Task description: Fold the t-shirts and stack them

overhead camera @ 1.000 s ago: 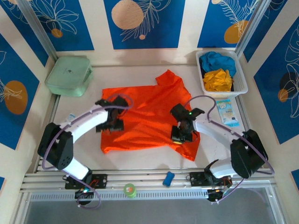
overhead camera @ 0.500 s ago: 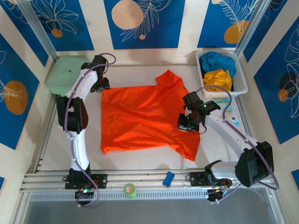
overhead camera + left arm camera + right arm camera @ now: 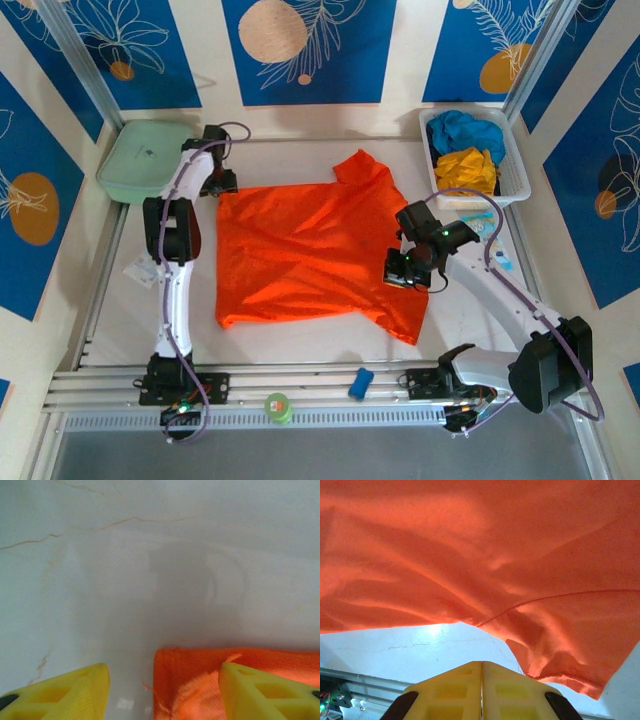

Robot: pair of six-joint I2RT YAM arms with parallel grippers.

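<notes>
The orange t-shirt [image 3: 310,255] lies spread on the white table, one sleeve pointing to the far side. At its far left corner my left gripper [image 3: 216,181] is open. In the left wrist view that corner of the orange t-shirt [image 3: 195,677] lies between the yellow fingers [image 3: 75,690] of the left gripper [image 3: 163,670], which stand apart. My right gripper [image 3: 409,268] is over the shirt's right edge. Its jaws [image 3: 482,665] are shut with nothing between them, and the orange cloth [image 3: 480,555] spans just ahead. A blue t-shirt [image 3: 458,128] and a yellow t-shirt [image 3: 467,170] sit crumpled in the basket.
The white basket [image 3: 515,175] stands at the back right, with a pale packet [image 3: 490,242] in front of it. A pale green case [image 3: 145,160] sits at the back left beside my left gripper. A blue object [image 3: 361,383] and a green roll [image 3: 278,406] rest on the near rail.
My left arm swung from the shirt's left middle out to its far left corner, and its jaws narrowed. The right gripper rose and drifted slightly farther back, staying shut.
</notes>
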